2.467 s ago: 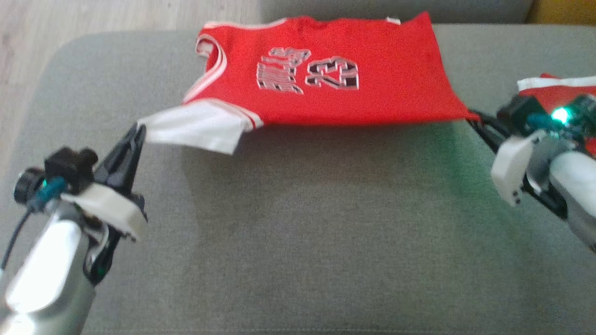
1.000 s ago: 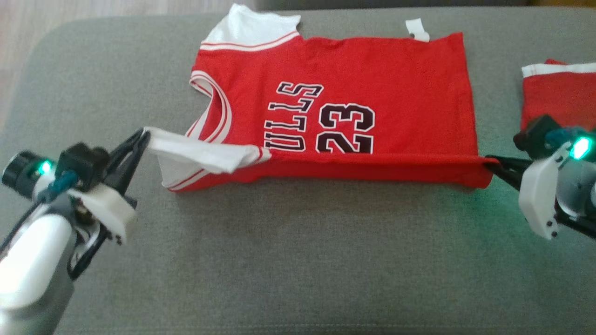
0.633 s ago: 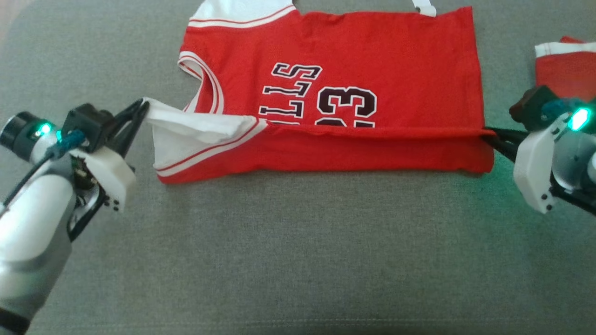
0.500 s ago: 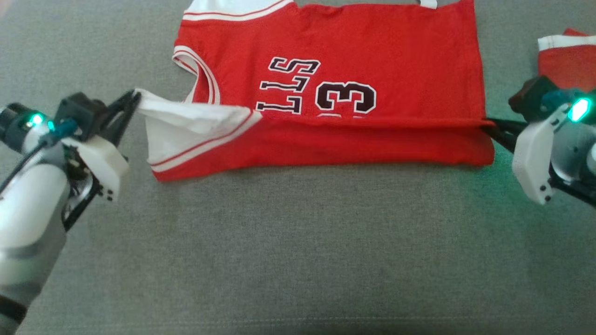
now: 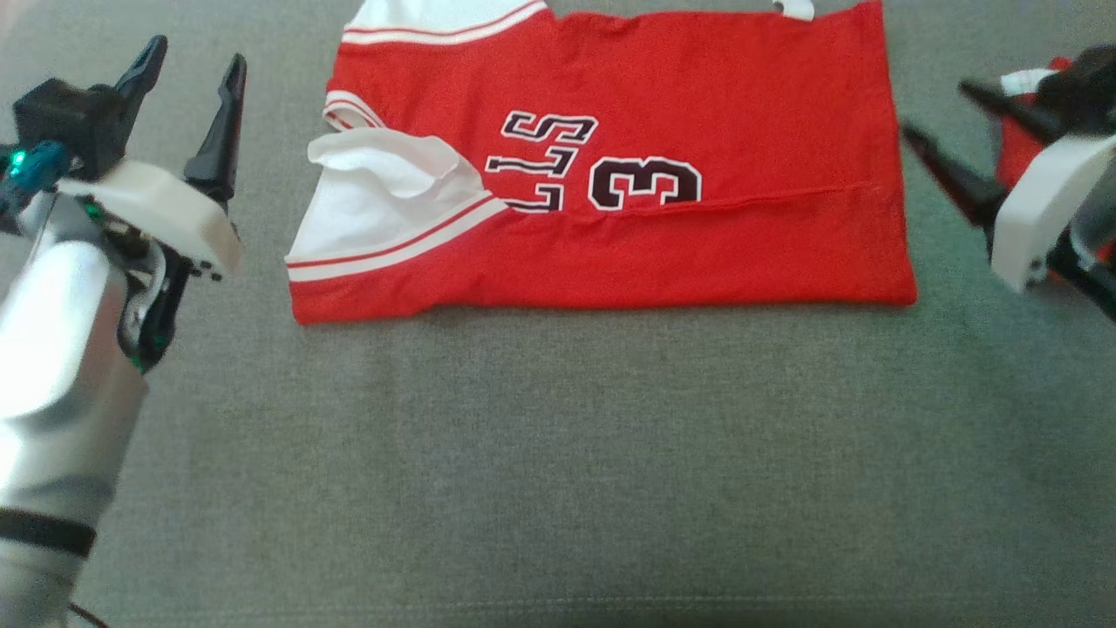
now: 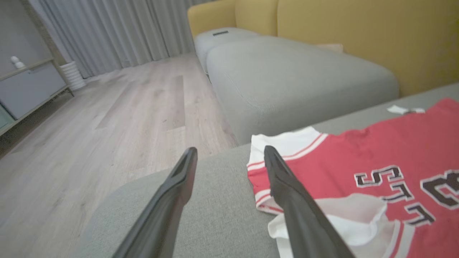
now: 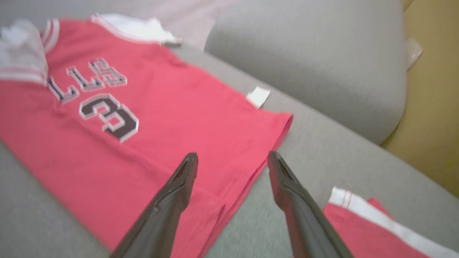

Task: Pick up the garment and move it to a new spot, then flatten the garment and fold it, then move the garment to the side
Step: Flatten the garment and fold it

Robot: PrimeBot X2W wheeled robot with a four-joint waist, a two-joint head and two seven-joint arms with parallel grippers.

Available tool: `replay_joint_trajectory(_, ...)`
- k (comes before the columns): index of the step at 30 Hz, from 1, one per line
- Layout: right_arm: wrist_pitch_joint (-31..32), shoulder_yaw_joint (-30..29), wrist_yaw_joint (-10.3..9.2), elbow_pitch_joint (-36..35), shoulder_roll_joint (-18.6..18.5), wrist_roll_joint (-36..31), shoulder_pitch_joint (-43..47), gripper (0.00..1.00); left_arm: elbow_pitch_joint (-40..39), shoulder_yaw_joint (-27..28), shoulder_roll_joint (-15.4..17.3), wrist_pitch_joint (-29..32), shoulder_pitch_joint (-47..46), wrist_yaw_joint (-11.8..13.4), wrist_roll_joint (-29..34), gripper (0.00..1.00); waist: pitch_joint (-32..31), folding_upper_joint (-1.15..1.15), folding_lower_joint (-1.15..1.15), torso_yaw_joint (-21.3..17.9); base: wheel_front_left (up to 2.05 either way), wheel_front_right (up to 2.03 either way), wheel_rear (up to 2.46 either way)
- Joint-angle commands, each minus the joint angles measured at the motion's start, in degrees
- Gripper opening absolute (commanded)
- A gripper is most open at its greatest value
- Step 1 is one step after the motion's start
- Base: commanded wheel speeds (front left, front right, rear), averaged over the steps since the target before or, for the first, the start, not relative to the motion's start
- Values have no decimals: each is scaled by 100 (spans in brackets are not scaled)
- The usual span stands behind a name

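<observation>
Now the red jersey (image 5: 697, 244) lies folded lengthwise on the grey cushion (image 5: 558, 453), toward 12 o'clock. The left gripper (image 5: 196, 57) at 10 o'clock and right gripper (image 5: 935, 109) at 2 o'clock gape wide beside its ends, holding nothing.

Note the garment (image 5: 697, 87) cropped along its far edge by the top of the head view, together with the white tag (image 5: 795, 8) there. Read the lettering (image 5: 645, 181) as partly covered by the garment's folded near flap. Right of the garment, note a second red piece (image 5: 1010, 153) largely masked by the right gripper (image 5: 935, 108) and, in the blurred right wrist view, cut by the bottom edge.
</observation>
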Motion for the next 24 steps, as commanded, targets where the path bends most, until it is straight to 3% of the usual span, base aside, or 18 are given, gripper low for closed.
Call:
replay_joint_trajectory(1,-324,-252,37,47,-16,79,143,100,-312,433,178,-66,84,120,-36,100,-114,0,0,0,0,0,0)
replay_joint_trajectory(9,-1789,-1549,37,650,927,104,722,100,-1893,2035,-385,-68,1452,538,3,100,-592,0,0,-25,0,0,0)
replay_joint_trajectory(12,-1936,-2464,37,661,1440,-314,1160,100,-2533,2732,-869,-68,2119,501,133,100,-809,0,0,-47,0,0,0)
replay_joint_trajectory(18,-1943,-4698,37,-61,2591,-1879,2614,100,-2997,3324,-1632,-68,2916,230,482,100,-1021,0,0,-50,0,0,0)
replay_joint_trajectory(24,-1944,-5729,37,-710,3699,-3027,3816,100,-2722,3507,-2046,-68,3335,-32,891,100,-1063,0,0,-76,0,0,0)
